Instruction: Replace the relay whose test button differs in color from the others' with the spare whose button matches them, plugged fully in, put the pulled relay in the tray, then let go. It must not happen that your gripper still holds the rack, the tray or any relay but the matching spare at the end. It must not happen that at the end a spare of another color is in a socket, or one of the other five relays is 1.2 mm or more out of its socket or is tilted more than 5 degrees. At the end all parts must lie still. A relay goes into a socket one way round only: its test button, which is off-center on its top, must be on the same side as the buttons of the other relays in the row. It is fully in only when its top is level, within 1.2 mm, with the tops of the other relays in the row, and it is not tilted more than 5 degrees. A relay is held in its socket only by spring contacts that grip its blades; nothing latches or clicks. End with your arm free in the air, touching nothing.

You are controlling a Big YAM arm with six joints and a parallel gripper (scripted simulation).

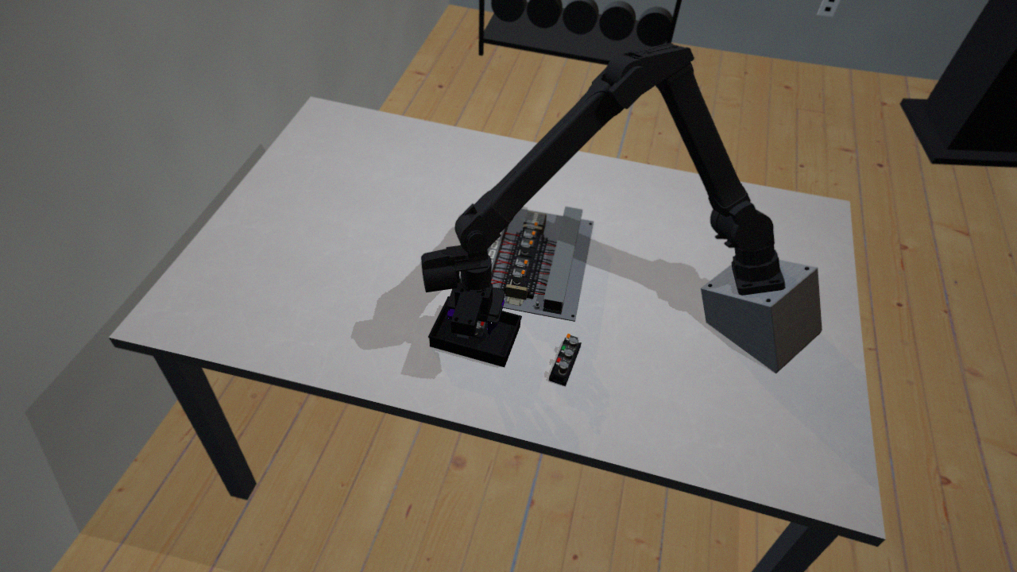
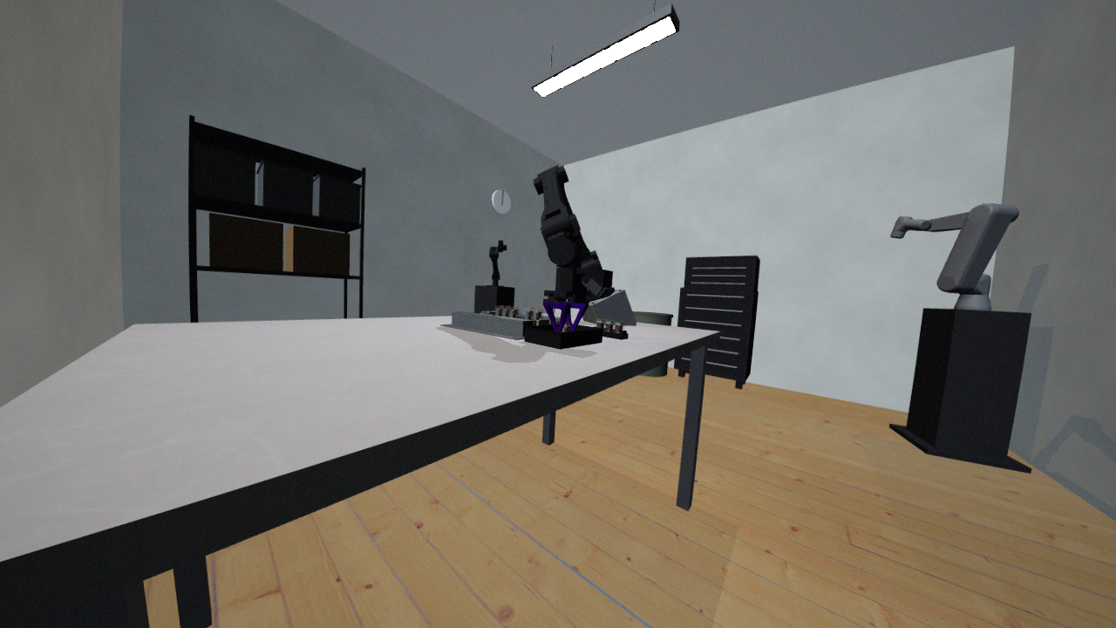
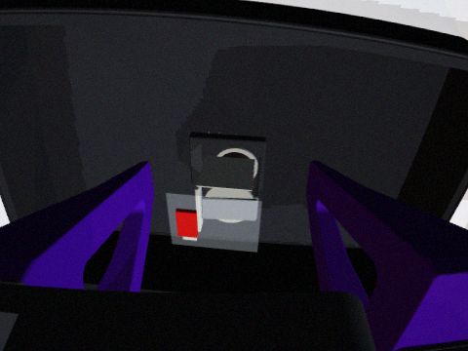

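My gripper [image 1: 479, 328] [image 2: 565, 329] [image 3: 229, 176] is open inside the black tray [image 1: 465, 353] [image 2: 558, 340] [image 3: 122, 88]. A clear relay with a red button [image 3: 229, 210] is in the tray between the purple fingers, with space on both sides. Its red button also shows in the top view. On the board [image 1: 585, 249], a row of relays with orange buttons [image 1: 529, 234] stands in sockets, and a dark gap [image 1: 525, 253] shows in the row. The spare holder [image 1: 558, 380] bears an orange-button spare [image 1: 571, 340], a green-button spare [image 1: 568, 352] and a red-button spare [image 1: 562, 367].
A raised grey duct [image 1: 560, 273] [image 2: 487, 323] runs along the board beside the relay row. The board lies close behind the tray, and the spare holder stands to the tray's right in the top view. The tray's raised walls surround the fingers. The arm's grey base block [image 1: 793, 316] stands farther right.
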